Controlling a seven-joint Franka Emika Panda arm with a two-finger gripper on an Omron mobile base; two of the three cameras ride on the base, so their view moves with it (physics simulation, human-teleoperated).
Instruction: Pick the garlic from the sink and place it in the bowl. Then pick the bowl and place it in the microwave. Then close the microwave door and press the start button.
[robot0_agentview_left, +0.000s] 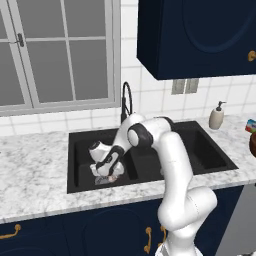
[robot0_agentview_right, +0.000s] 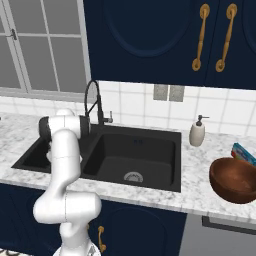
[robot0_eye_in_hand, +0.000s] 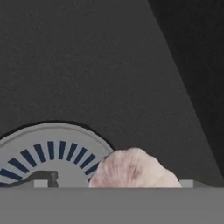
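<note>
The garlic (robot0_eye_in_hand: 133, 168) is lying in the sink (robot0_agentview_left: 80, 150) beside its drain (robot0_eye_in_hand: 48, 155) — my claw (robot0_agentview_left: 107, 175) is hanging wide open, gripping nothing.

From the left base view you are looking forward and down across the sink (robot0_agentview_left: 150, 160) from behind the arm's left. The right base view is facing the same sink (robot0_agentview_right: 135, 155) from the arm's right. The hand view is pressing close over the basin floor beside a drain (robot0_eye_in_hand: 48, 155).
</note>
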